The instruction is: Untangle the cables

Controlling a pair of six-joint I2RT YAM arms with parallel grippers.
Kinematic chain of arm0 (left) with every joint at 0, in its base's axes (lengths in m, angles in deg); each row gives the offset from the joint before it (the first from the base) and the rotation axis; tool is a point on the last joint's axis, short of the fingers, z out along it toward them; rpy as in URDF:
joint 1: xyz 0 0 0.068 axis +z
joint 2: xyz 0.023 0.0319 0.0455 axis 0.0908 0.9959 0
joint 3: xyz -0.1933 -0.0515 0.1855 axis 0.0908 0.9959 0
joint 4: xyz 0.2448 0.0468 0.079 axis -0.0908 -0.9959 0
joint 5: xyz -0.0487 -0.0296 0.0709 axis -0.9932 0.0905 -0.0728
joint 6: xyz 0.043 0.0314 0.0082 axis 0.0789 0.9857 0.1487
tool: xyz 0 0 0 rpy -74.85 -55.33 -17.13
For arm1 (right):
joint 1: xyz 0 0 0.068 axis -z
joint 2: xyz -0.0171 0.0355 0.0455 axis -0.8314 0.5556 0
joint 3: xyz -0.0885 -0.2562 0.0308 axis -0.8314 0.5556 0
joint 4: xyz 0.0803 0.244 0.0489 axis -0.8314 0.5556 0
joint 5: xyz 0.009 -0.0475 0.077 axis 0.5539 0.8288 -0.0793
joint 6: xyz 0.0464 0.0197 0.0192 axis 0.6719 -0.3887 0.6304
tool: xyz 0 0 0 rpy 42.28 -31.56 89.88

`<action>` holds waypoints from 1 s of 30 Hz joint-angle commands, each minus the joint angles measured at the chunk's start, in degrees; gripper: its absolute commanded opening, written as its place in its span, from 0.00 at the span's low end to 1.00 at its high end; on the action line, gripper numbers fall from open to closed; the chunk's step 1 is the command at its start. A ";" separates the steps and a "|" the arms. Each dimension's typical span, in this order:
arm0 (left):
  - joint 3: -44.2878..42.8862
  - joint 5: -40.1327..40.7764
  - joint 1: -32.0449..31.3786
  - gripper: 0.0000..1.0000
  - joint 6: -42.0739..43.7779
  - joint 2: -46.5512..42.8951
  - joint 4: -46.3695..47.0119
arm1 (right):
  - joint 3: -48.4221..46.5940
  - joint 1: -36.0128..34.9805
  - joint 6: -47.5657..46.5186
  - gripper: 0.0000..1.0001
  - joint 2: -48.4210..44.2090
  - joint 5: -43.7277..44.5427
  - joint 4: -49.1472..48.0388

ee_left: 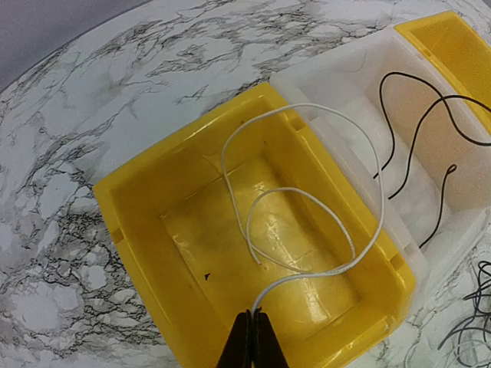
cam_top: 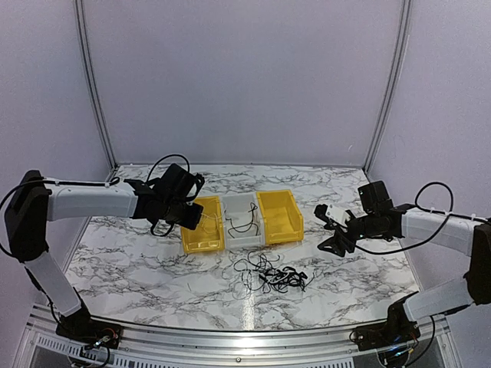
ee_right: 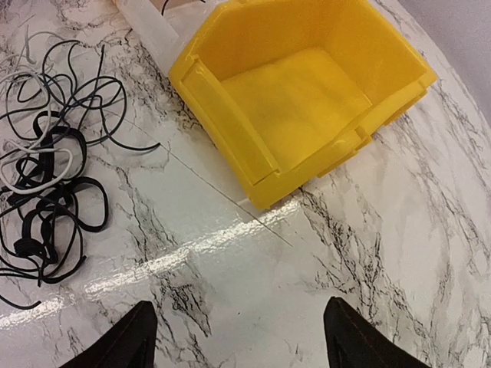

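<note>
My left gripper (ee_left: 253, 313) is shut on the end of a thin white cable (ee_left: 360, 153) that loops down into the left yellow bin (ee_left: 138, 253). In the top view the left gripper (cam_top: 186, 218) hangs over that bin (cam_top: 201, 238). A black cable (ee_left: 414, 138) lies in the white middle bin (ee_left: 345, 77), which shows in the top view too (cam_top: 242, 201). A tangle of black cables with a pale one (cam_top: 275, 276) lies on the table in front of the bins; the right wrist view shows it at the left (ee_right: 46, 199). My right gripper (ee_right: 238, 326) is open and empty above the table, right of the bins (cam_top: 337, 239).
An empty yellow bin (ee_right: 299, 100) stands rightmost of the three (cam_top: 279, 216). The marble table (cam_top: 138, 268) ends at a metal rail in front. Grey walls enclose the back and sides.
</note>
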 commanded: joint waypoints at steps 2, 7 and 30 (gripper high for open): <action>1.60 6.87 0.25 0.00 -0.09 -4.77 -4.80 | -2.45 -1.11 -1.02 0.75 1.45 1.12 1.31; 1.35 8.06 0.63 0.00 0.80 -5.85 -6.41 | -3.13 -2.78 -1.34 0.74 3.67 2.41 2.06; -15.35 8.84 1.07 0.00 10.80 2.38 -25.28 | -3.39 -4.34 -1.63 0.73 4.22 3.59 2.70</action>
